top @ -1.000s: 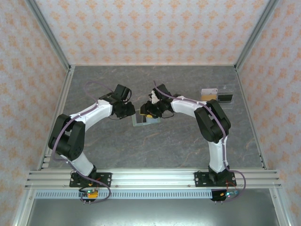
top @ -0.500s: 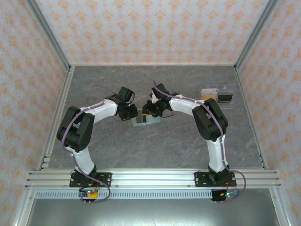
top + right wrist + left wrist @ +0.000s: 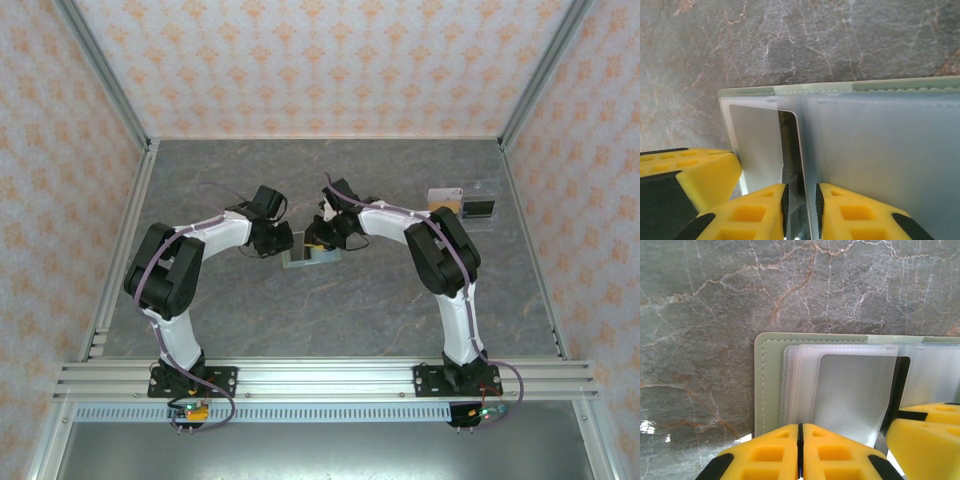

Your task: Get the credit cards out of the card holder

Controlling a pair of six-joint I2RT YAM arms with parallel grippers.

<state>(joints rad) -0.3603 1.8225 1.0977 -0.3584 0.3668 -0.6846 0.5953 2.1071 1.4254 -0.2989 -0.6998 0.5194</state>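
Left claw (image 3: 800, 430), yellow fingers pressed together, rests at the left edge of the open sage-green folding card holder (image 3: 767, 385) with frosted pockets, mid-table. Right claw (image 3: 800, 192) is closing on a frosted pocket of the holder. The left elbow has folded inward; the holder is unmoved.

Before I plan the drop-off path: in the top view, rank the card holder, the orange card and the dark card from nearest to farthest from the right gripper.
1. Card holder, mid-table at the right gripper.
2. Orange card, off to the right.
3. Dark card, farther right still.
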